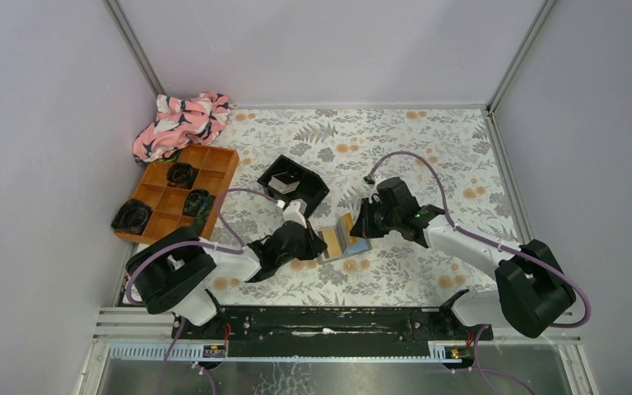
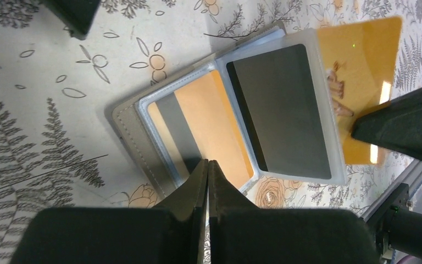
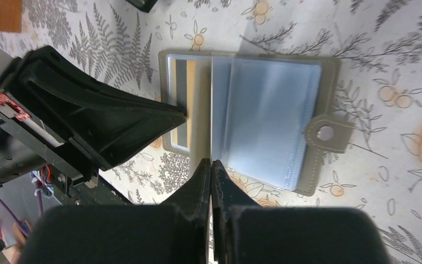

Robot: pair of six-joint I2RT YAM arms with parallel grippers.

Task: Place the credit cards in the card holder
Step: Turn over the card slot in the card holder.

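The grey-taupe card holder (image 1: 339, 240) lies open on the floral table between my two grippers. In the left wrist view, its cover (image 2: 137, 132) holds an orange card (image 2: 214, 121) in the left pocket. A clear sleeve holds a dark grey card (image 2: 280, 110). A gold card (image 2: 362, 60) sticks out past that sleeve, pinched by my right gripper (image 1: 364, 229), which is shut on it. That card shows edge-on in the right wrist view (image 3: 211, 110). My left gripper (image 2: 207, 163) is shut, with its tips resting on the holder's left page.
A black square tray (image 1: 313, 191) with pale cards inside stands just behind the holder. An orange compartment tray (image 1: 218, 164) with dark items sits at the left. A pink patterned cloth (image 1: 183, 122) lies at the back left. Grey walls enclose the table.
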